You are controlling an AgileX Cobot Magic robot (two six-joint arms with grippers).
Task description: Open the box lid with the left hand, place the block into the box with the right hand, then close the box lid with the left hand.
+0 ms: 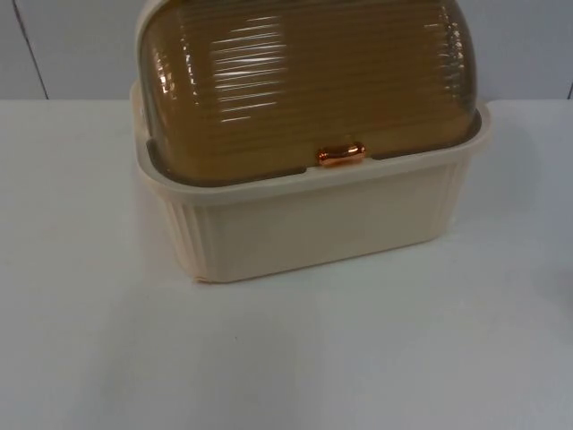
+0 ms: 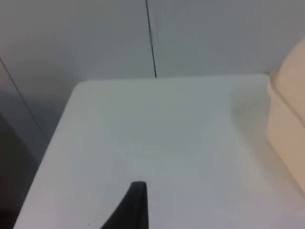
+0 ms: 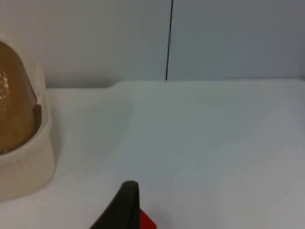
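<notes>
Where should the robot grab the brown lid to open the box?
Best bet is the small copper handle at the middle of the front edge of the lid. It sticks out from the ribbed dome, which looks too wide and smooth to pinch. The lid sits shut on the cream box, so coming from the front and lifting up and back probably works.

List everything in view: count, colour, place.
box: 1, cream ribbed base, back centre of the table, near the partition wall.
lid: 1, translucent brown dome, shut on the box.
lid handle: 1, copper, front edge of the lid.
block: 1, red, on the table beside the right fingertip, mostly hidden.
table: 1, white.
partition wall: 1, grey, behind the table.
left gripper: black fingertip above the table left of the box, waiting.
right gripper: black fingertip over the table right of the box, by the block.
</notes>
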